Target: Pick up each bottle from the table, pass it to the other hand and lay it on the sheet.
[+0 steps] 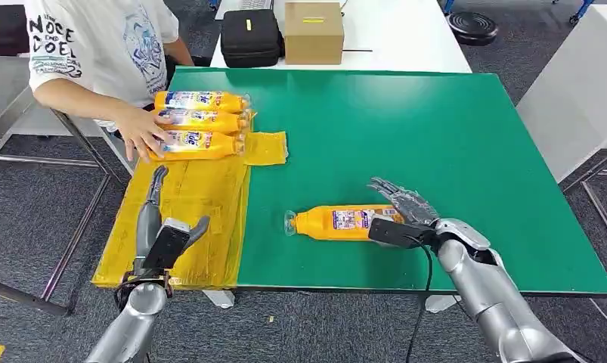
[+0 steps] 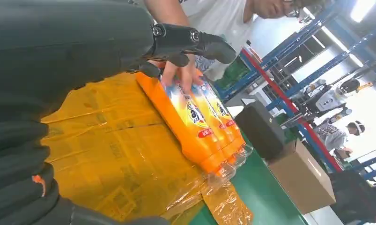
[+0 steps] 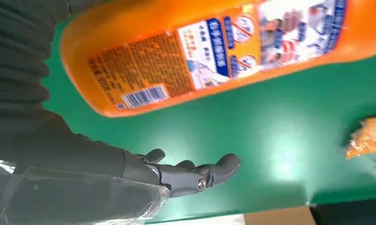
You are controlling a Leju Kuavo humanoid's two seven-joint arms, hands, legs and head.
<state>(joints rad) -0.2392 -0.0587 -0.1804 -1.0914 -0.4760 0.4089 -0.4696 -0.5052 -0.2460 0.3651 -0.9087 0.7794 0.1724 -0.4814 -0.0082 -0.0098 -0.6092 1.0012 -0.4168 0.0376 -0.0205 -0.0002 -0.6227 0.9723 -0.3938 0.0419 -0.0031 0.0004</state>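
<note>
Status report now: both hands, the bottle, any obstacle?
Left robot hand open over sheet. Right robot hand open at bottle, not gripping. Person's hand on three laid bottles.

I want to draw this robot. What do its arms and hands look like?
Both arms are shiny silver metal tubes. The left hand and right hand are dark grey with thin, jointed fingers. A black cable hangs by the right arm. A grey ribbed cover sits behind each hand.

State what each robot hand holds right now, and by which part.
Nothing is held. The right robot hand is spread open beside the base of the lone bottle on the green table; the left robot hand hangs open over the yellow sheet.
</note>
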